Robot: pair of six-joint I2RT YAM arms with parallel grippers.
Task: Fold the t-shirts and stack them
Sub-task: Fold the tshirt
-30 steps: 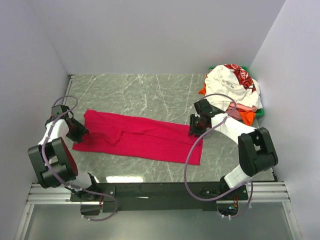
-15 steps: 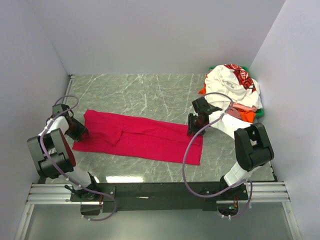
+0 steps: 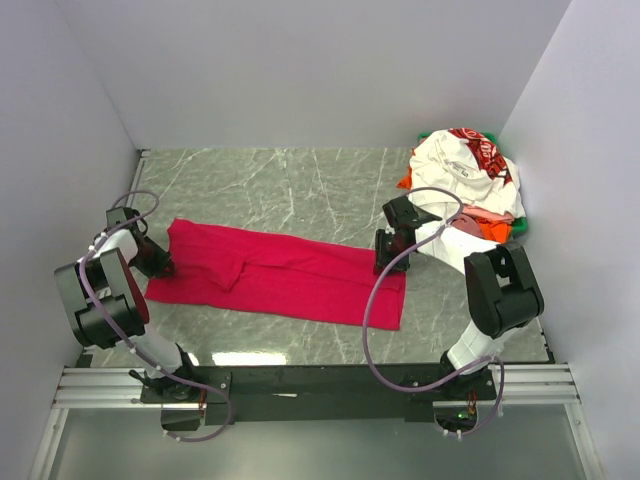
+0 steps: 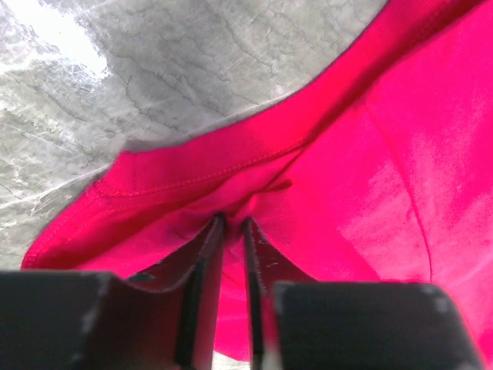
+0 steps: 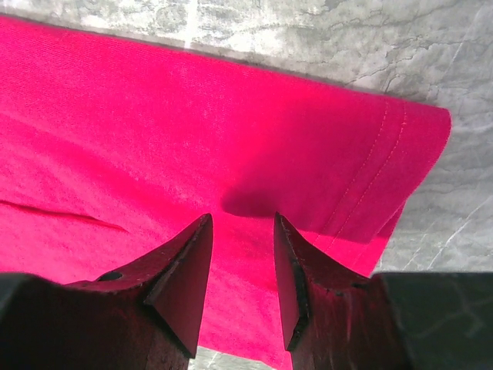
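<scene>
Red shirt (image 3: pixel 280 275) lay in a long band on tabletop (image 3: pixel 300 190) | left gripper (image 4: pixel 231 223) pinched one end | right gripper (image 5: pixel 243 220), narrowly parted, pressed the other end, likely readying a crosswise fold.

White t-shirt (image 3: pixel 455 168) hides most of orange t-shirt (image 3: pixel 492 233).

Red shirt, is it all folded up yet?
Not yet. The red shirt lies folded into a long strip. The left gripper pinches one end; the right gripper is open over the other. Nothing is stacked, and the pile of crumpled shirts waits in the corner.
</scene>
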